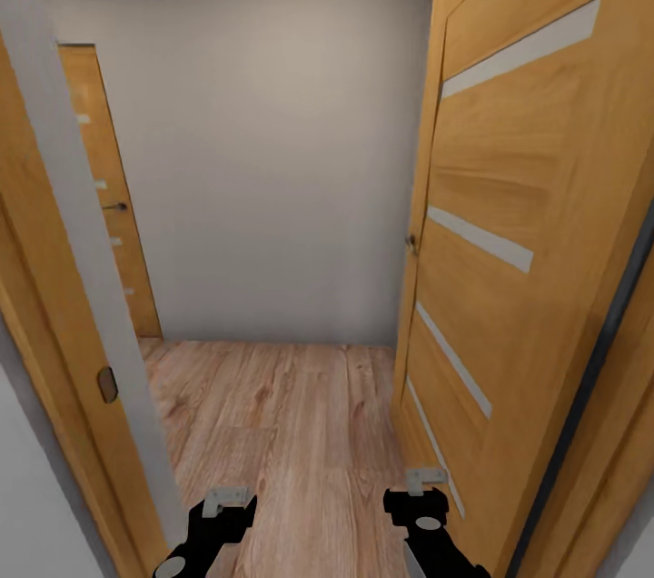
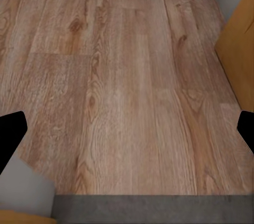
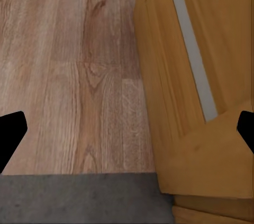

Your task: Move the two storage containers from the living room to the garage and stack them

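Doorway transit: both hands ride low and forward over light plank floor (image 1: 300,414), left hand (image 1: 227,505) beside the white door frame (image 1: 82,305), right hand (image 1: 422,492) close to the open wooden door (image 1: 527,224); both hands gape wide with nothing between the fingers, as each wrist view confirms. Containers are not sighted from here, so no bearing, long axis or nearer arm can be judged. Likely next matter is clearance, the way ahead lying between frame and door leaf toward the white wall (image 1: 272,151).
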`<state>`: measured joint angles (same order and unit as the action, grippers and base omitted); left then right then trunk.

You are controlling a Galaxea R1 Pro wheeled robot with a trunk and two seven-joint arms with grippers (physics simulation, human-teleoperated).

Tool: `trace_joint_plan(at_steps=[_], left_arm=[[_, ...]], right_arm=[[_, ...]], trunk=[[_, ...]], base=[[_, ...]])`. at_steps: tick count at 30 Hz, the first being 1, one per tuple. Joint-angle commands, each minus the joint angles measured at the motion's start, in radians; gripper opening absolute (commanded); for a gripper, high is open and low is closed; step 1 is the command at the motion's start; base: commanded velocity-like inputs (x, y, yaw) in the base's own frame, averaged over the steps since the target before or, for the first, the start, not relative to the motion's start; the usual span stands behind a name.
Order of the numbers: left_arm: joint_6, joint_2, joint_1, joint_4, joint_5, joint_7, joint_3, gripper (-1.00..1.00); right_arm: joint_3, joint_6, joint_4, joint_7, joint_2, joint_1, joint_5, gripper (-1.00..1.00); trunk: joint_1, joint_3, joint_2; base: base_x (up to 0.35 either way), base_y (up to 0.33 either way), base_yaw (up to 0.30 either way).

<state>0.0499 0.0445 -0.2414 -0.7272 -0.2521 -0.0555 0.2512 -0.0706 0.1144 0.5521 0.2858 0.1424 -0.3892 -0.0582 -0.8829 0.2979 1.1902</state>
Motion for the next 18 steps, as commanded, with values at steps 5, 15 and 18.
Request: trace_joint_plan(at_steps=[5,15,18], left_arm=[[0.007,0.002,-0.001,0.000,-0.011,-0.006,0.007,1.00],[0.008,0.002,-0.001,0.000,-0.010,-0.004,0.007,1.00],[0.009,0.001,-0.001,0.000,-0.011,-0.006,0.007,1.00]], right_arm=[[-0.005,0.010,0.002,0.006,-0.001,0.000,-0.006,1.00],[-0.005,0.010,0.002,0.006,0.000,0.000,-0.006,1.00],[-0.005,0.010,0.002,0.006,0.000,0.000,-0.006,1.00]], trunk=[[0.000,0.001,0.001],[0.000,0.001,0.001],[0.000,0.001,0.001]], base=[[0.067,-0.051,0.000],[0.203,-0.006,0.000],[0.266,0.000,0.000]])
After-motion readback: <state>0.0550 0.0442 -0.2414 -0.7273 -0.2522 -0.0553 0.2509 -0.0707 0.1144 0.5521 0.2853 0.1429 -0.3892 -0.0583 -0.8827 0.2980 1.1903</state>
